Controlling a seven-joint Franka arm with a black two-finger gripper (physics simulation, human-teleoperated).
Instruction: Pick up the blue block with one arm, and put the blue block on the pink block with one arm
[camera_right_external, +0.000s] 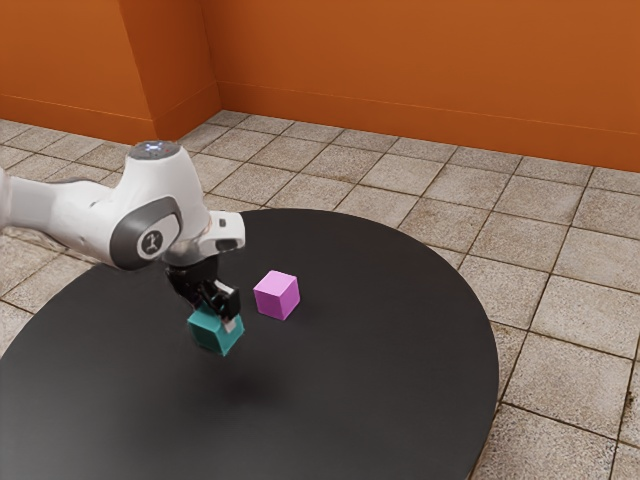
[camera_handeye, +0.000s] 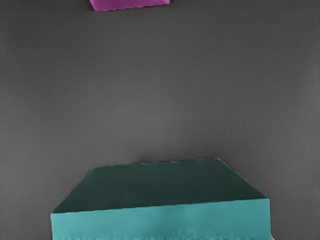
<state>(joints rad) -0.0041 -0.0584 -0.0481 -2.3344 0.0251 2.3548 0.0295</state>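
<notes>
Blue block (camera_handeye: 160, 200), teal-ish, prob. rigid & light; gripper (camera_right_external: 220, 320) fingers clamp its opposite flat sides, held clear of table (camera_right_external: 400, 400), pink block (camera_right_external: 277, 294) nearby.

Open table (camera_right_external: 400, 340) around pink block (camera_right_external: 277, 294)

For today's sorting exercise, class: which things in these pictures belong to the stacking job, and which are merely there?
Job: blue block, held in the gripper; pink block.
Just there: round black table; tiled floor; orange wall.
</notes>
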